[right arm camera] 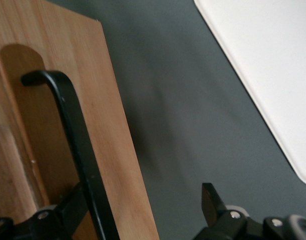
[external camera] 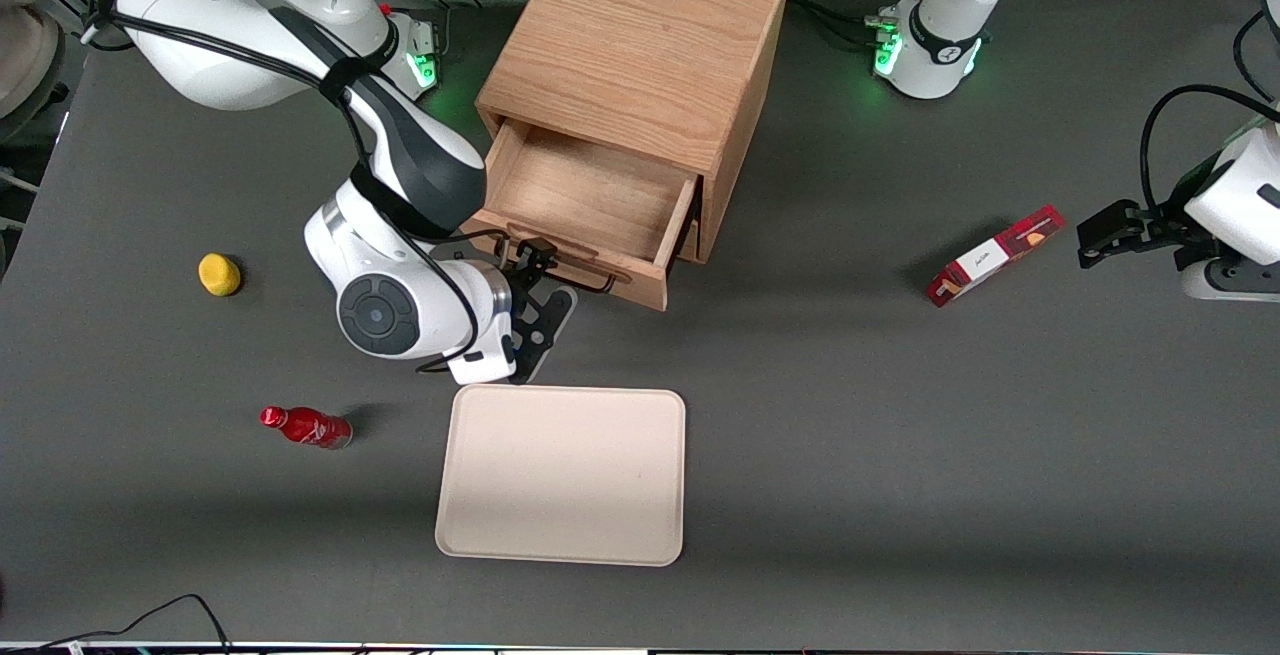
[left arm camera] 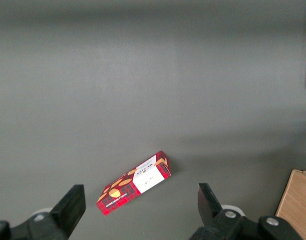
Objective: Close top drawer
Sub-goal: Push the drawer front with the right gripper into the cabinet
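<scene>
The wooden cabinet (external camera: 640,45) stands at the table's middle. Its top drawer (external camera: 642,287) is pulled out and its shallow box is empty. The black wire handle (external camera: 583,281) is on the drawer's front. My right gripper (external camera: 537,265) is at the handle's end toward the working arm, in front of the drawer. In the right wrist view the gripper (right arm camera: 142,205) is open. The handle (right arm camera: 75,130) and the edge of the drawer front (right arm camera: 110,150) lie between its fingers (right arm camera: 210,200), and the handle is close to one finger. The lower drawer is hidden.
A beige tray (external camera: 560,475) lies just nearer the front camera than the gripper; it also shows in the right wrist view (right arm camera: 263,65). A lemon (external camera: 219,274) and a red bottle (external camera: 305,427) lie toward the working arm's end. A red cookie box (external camera: 995,255) (left arm camera: 134,182) lies toward the parked arm's end.
</scene>
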`<action>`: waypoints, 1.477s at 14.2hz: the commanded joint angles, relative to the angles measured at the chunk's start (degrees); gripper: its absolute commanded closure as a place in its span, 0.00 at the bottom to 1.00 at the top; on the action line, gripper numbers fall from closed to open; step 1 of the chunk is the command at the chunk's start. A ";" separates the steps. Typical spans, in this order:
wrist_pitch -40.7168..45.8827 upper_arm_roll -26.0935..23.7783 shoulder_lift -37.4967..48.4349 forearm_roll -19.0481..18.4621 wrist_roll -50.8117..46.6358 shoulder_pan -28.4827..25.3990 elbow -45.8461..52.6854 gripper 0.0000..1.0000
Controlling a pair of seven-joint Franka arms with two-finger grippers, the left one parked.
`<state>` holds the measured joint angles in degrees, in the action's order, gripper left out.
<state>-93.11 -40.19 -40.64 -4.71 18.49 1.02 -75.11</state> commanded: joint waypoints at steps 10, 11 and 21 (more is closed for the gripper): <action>-4.98 -3.40 9.00 5.15 -3.80 2.41 -13.48 0.00; -4.98 -4.36 9.09 5.41 -4.68 2.41 -13.65 0.00; -10.77 -6.30 13.65 7.17 -6.53 2.50 -22.35 0.00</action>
<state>-101.59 -45.84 -29.75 1.15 13.17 2.55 -93.42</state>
